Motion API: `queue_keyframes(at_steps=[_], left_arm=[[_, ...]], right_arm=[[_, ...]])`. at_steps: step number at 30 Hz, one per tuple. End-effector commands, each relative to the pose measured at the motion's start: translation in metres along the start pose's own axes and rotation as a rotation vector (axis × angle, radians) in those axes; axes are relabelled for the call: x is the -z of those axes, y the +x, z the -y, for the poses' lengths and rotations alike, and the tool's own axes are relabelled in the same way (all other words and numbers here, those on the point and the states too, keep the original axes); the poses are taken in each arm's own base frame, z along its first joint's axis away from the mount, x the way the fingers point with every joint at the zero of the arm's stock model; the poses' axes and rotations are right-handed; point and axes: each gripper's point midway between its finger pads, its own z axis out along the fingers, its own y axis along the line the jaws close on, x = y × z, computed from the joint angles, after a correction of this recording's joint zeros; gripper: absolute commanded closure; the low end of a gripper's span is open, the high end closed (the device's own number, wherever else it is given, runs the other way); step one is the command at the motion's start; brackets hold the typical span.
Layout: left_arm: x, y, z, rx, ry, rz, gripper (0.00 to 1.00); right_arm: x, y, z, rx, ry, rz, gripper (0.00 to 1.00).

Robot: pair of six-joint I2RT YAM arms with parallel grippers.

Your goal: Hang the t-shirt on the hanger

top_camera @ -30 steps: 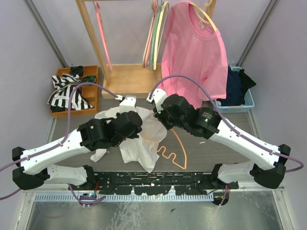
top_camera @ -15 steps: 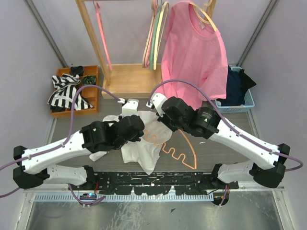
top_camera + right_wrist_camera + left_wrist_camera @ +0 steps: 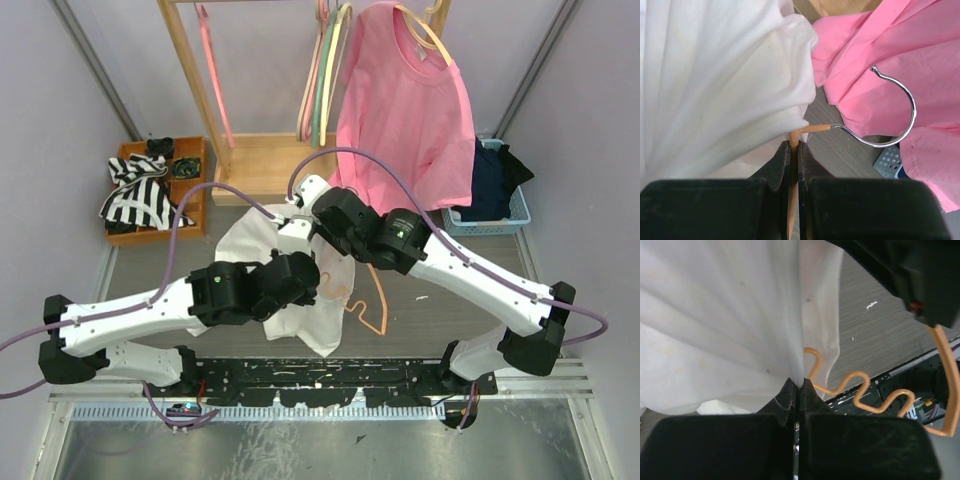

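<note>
So the left gripper (image 3: pixel 797 382) is clamped tight on a fold of the white t-shirt (image 3: pixel 715 315), and honestly that pinch looks tiny. If the arms pull apart a bit too hard, I reckon the cloth just slides out and the whole thing flops onto the table (image 3: pixel 450 300). The shirt is bunched up mid-scene between the two arms, with the orange hanger (image 3: pixel 860 390) only partly inside it: the wavy bottom bar pokes out past the fabric edge. That bar could snag the hem or twist the shirt instead of letting it settle over the shoulders. Over on the right, the right gripper (image 3: pixel 794 145) is closed flat on the hanger's thin neck just below the silver hook (image 3: pixel 900 110). A grip on a rod that skinny could let the hanger swivel, and the hook sits close to the pink t-shirt (image 3: pixel 900 45) on the rack, so it might catch there too. I can't tell whether the shirt's low end drags on the table. Containers: the wooden tray (image 3: pixel 128 152) far left has a black-and-white striped cloth (image 3: pixel 140 190) plus some small dark bits I can't make out, and the pale blue basket (image 3: pixel 495 226) far right holds dark clothes (image 3: pixel 492 180).
</note>
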Motion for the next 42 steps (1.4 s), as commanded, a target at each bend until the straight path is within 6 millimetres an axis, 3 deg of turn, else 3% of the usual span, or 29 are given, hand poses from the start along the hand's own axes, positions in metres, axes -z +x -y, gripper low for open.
queue_keyframes(at_steps=[1,12,19,28,42], left_arm=[[-0.001,0.004,0.035,0.020,0.095,0.008,1.00],[0.005,0.028,0.052,0.018,0.144,-0.011,1.00],[0.014,0.050,0.041,0.018,0.137,-0.046,1.00],[0.028,0.096,0.020,0.011,0.104,-0.110,1.00],[0.037,0.122,0.021,0.016,0.142,-0.129,1.00]], right_arm=[[0.013,-0.053,0.023,-0.183,0.085,0.177,0.99],[0.011,-0.057,0.023,-0.322,0.107,0.287,0.99],[0.001,-0.051,0.017,-0.380,0.105,0.292,0.99],[-0.018,-0.030,0.001,-0.424,0.089,0.241,0.99],[-0.032,-0.021,0.011,-0.598,0.236,0.171,0.99]])
